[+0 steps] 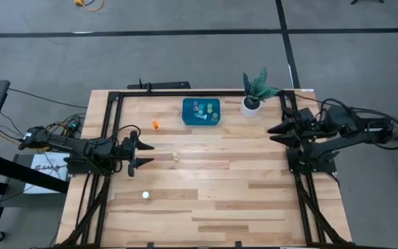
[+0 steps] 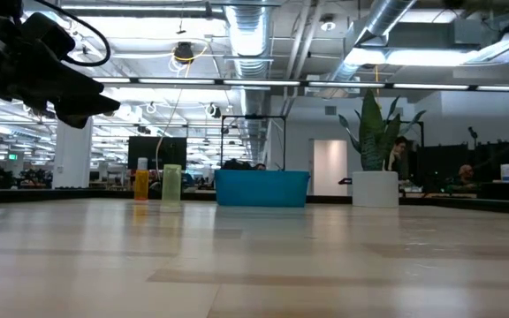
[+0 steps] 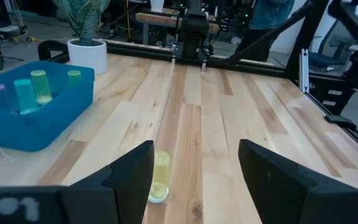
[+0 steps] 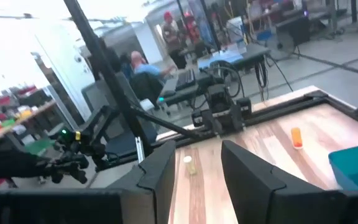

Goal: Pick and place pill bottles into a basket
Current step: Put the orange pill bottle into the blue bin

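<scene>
Overhead, ducts and strip lights (image 2: 237, 84) — below, a pale wood table (image 1: 206, 200).

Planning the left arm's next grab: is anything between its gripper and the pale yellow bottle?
Nothing visible. The left gripper, open, faces the pale yellow bottle across bare table; the orange bottle lies off to the side.

A light wooden bench (image 1: 220, 187) carries a potted plant (image 1: 256, 93) in a white pot near its 1 o'clock corner. A dark bar (image 1: 161, 85) lies along the far edge around 11 o'clock. People (image 4: 143, 67) sit in the room beyond.
</scene>
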`<action>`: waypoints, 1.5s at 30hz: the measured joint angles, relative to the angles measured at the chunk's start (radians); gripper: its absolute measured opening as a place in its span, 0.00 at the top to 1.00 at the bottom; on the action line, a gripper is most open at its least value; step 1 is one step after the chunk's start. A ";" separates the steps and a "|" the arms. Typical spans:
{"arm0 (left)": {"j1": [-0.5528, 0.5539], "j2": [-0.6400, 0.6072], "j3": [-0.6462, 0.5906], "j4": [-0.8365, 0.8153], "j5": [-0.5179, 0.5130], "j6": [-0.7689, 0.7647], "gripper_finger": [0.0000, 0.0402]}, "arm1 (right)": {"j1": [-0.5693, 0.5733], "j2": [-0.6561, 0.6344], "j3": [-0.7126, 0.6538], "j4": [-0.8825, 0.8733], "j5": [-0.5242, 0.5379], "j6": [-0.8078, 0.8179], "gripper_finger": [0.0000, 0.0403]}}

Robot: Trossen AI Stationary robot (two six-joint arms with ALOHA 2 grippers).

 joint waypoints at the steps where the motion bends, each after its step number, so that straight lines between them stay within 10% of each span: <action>1: 0.000 0.000 0.000 0.000 0.000 0.000 0.44 | 0.000 -0.035 -0.024 0.003 0.000 0.000 0.70; 16: 0.000 0.000 0.000 0.000 0.000 0.000 0.44 | 0.000 -0.462 -0.357 0.070 0.000 0.001 0.70; 45: 0.000 0.001 0.000 -0.001 -0.003 0.000 0.44 | -0.002 -0.459 -0.773 0.632 -0.029 0.018 0.71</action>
